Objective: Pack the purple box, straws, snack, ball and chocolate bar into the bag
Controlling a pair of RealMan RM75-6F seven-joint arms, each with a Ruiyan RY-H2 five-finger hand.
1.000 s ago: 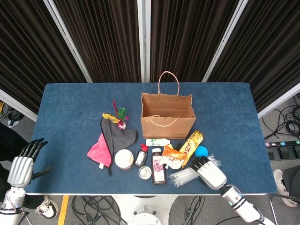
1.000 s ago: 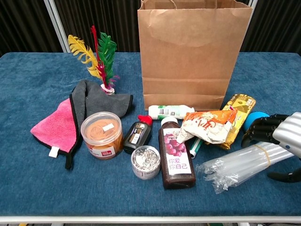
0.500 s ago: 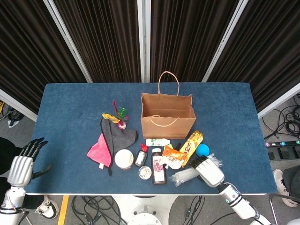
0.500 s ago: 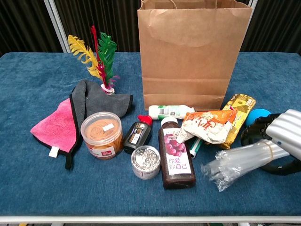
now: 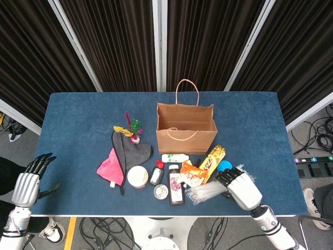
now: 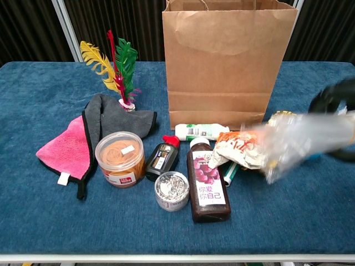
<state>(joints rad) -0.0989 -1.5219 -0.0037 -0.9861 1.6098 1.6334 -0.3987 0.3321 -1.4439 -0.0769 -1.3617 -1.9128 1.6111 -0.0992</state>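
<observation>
While blurred, straws gripped in right robot hand, above table

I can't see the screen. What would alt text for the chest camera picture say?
A robot's right hand lifts a clear packet of straws, blurred by motion, above the clutter on a blue table. Behind stands an upright brown paper bag. In front lie a crumpled snack packet, a dark juice bottle, a round tub, grey and pink cloths and a feathered toy.
</observation>
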